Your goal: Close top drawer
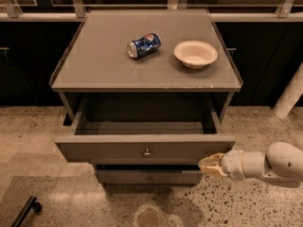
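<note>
The top drawer (118, 149) is a wide grey box pulled out from the cabinet, empty inside, with a small round metal knob (147, 152) at the front's centre. My gripper (207, 164) comes in from the right on a white arm and sits just below and in front of the drawer front's right end. Its tan fingertips (212, 166) point left, close to the drawer front.
On the cabinet top (104, 65) lie a blue soda can (144, 45) on its side and a white bowl (195, 54). A narrower grey drawer (148, 177) stands slightly out below. A white post (289, 96) stands at right, a dark object (26, 211) lies on the floor at lower left.
</note>
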Robot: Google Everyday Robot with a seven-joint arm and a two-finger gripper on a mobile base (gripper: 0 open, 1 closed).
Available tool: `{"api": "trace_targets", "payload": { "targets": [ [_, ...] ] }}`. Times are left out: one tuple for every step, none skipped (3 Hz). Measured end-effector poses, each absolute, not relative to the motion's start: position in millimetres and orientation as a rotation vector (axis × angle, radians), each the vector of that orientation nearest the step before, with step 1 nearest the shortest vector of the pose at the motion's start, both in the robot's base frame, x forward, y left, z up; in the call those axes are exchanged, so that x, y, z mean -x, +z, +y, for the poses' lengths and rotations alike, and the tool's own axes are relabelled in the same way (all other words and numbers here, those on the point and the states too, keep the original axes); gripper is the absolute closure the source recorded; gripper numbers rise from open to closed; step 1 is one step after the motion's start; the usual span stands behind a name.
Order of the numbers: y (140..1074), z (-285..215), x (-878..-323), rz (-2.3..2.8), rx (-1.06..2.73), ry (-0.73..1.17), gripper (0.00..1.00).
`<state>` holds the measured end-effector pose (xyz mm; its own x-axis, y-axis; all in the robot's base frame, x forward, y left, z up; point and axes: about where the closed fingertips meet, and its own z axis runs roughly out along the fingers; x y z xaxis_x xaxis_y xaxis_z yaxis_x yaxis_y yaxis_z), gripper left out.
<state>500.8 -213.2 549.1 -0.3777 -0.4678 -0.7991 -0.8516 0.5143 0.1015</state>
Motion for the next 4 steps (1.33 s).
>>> {"api": "trace_targets", "payload": {
  "targets": [
    [548.4, -213.7, -501.2, 2.024, 1.071, 0.664, 1.0],
    [564.1, -218.7, -526.4, 2.011, 1.056, 0.532, 1.0],
    [567.1, -217.8, -528.0, 2.006, 1.057, 0.515, 1.0],
    [601.4, -203.1, -568.7, 1.947, 1.092, 0.389, 1.0]
  ]
}}
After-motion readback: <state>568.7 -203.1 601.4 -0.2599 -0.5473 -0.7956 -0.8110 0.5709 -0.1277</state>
